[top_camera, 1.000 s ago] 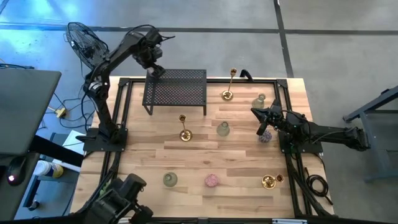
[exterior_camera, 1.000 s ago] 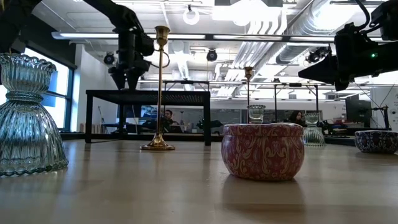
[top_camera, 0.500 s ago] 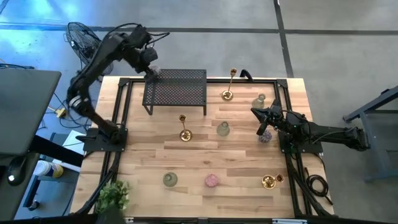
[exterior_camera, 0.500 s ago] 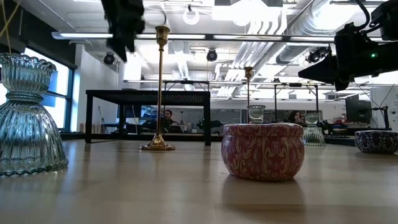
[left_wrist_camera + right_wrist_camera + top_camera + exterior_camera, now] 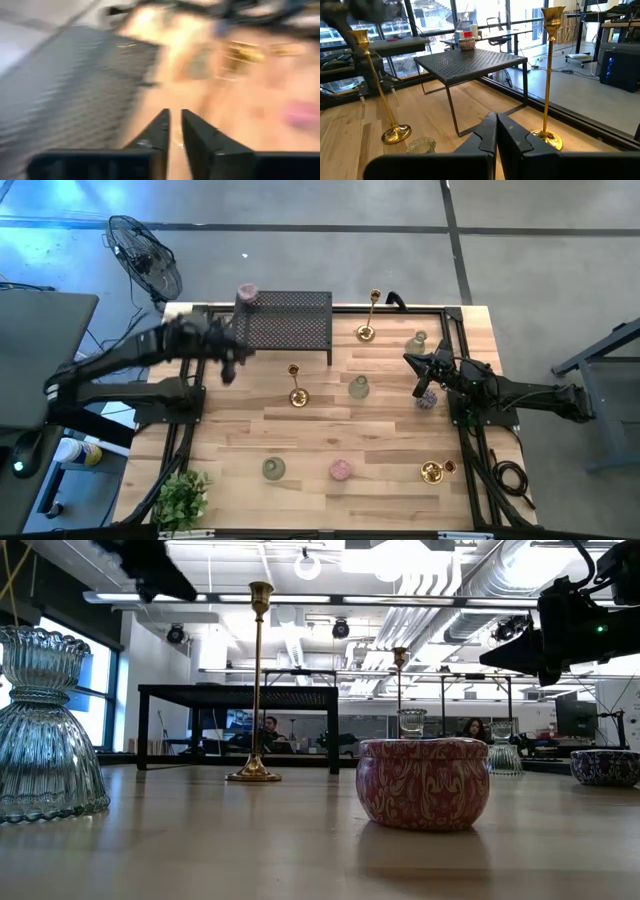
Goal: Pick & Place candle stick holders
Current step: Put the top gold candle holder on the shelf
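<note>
A pink round holder (image 5: 247, 294) rests on its base on the black mesh rack's (image 5: 283, 326) far left corner. Two tall gold candlesticks (image 5: 296, 385) (image 5: 368, 315) stand on the table on their round bases. Pale-green glass holders (image 5: 359, 387) (image 5: 273, 469) (image 5: 417, 341), a second pink holder (image 5: 341, 470), a purple one (image 5: 428, 398) and a squat gold one (image 5: 432, 472) sit there too. My left gripper (image 5: 228, 365) hangs shut above the table's left side, left of the rack, holding nothing. My right gripper (image 5: 412, 361) waits shut at the table's right, beside the purple holder.
A leafy plant (image 5: 182, 495) stands at the table's near left corner. A black frame (image 5: 196, 360) runs along the table's edges. Bare wood lies in the middle near part of the table (image 5: 330, 425).
My left gripper has drawn back from the rack's far left corner, going quickly toward the table's near edge and tipping up from pointing down. The pink round holder stays standing on that corner of the rack.
</note>
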Tool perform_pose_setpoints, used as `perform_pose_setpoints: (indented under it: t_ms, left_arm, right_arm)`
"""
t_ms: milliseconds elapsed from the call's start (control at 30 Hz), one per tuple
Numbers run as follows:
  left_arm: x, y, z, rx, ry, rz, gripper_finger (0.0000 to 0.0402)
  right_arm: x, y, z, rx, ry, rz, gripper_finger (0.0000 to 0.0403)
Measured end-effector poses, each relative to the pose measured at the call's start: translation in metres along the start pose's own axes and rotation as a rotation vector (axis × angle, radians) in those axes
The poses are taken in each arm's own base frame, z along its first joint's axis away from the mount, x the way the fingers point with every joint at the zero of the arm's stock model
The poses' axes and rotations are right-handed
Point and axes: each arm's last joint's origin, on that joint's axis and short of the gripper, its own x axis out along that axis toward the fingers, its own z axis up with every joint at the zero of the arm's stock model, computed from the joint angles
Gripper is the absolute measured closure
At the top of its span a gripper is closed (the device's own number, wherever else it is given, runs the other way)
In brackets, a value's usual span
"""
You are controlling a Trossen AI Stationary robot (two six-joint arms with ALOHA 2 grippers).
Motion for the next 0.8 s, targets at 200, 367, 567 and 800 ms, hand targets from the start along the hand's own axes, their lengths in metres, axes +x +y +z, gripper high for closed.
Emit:
perform_pose_setpoints:
  t_ms: [200, 367, 567, 800]
  left_arm:
    - [0.014, -0.009, -0.052, 0.0, -0.129, -0.153, 0.0383]
    - [0.036, -0.013, -0.079, 0.054, -0.249, -0.166, 0.0395]
    - [0.054, -0.022, -0.098, 0.124, -0.414, -0.266, 0.0398]
    - [0.06, -0.022, -0.108, 0.126, -0.426, -0.285, 0.0397]
  right_arm:
    - [0.0, 0.0, 0.0, 0.0, 0.0, 0.0, 0.0402]
    - [0.0, 0.0, 0.0, 0.0, 0.0, 0.0, 0.0402]
    - [0.0, 0.0, 0.0, 0.0, 0.0, 0.0, 0.0402]
    - [0.0, 0.0, 0.0, 0.072, -0.001, 0.005, 0.0402]
